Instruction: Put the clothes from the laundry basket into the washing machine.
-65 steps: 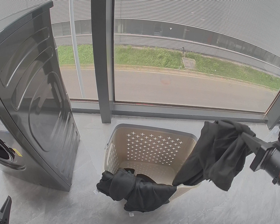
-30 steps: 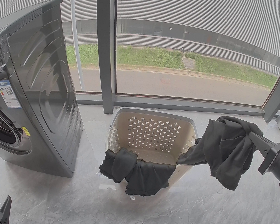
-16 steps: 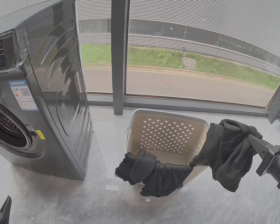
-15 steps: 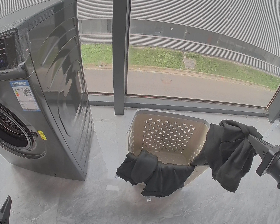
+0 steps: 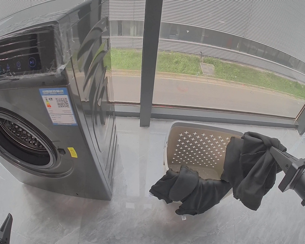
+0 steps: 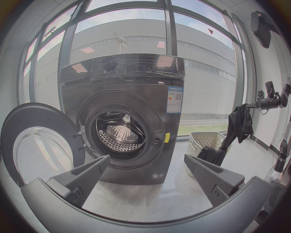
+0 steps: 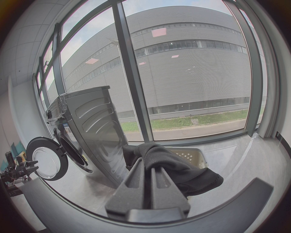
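The view has swung toward the washing machine (image 5: 89,102). The right tool (image 7: 150,167) pinches a dark garment (image 5: 251,168) hanging over the laundry basket (image 5: 202,127); the left tool (image 6: 146,157) is spread.

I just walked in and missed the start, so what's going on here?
The robot's right gripper is shut on a dark garment held up beside the laundry basket, its lower end trailing down to it. More dark clothing hangs over the basket's front rim. The washing machine stands to the left, door open. The left gripper is open and empty.
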